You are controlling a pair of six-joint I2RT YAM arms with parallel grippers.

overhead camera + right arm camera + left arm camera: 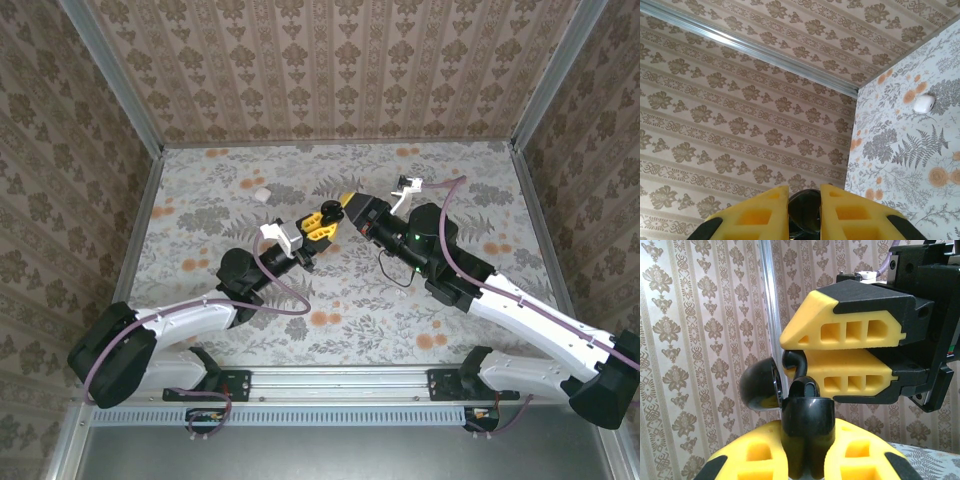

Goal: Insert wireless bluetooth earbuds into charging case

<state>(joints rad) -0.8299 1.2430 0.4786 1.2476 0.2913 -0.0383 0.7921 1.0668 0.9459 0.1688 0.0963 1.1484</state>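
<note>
Above the glossy black, open-lidded plastic charging case (807, 427), which the left tool (807, 442) clamps upright off the floral tabletop (480, 200), the right tool (785, 352) pinches a small black curved earbud (792, 359), its fingers nearly shut. Insertion looks to be the step in hand; the next move calls for lowering the bud squarely into its well. A white pebble-shaped piece (262, 193) lies well apart from the case.
</note>
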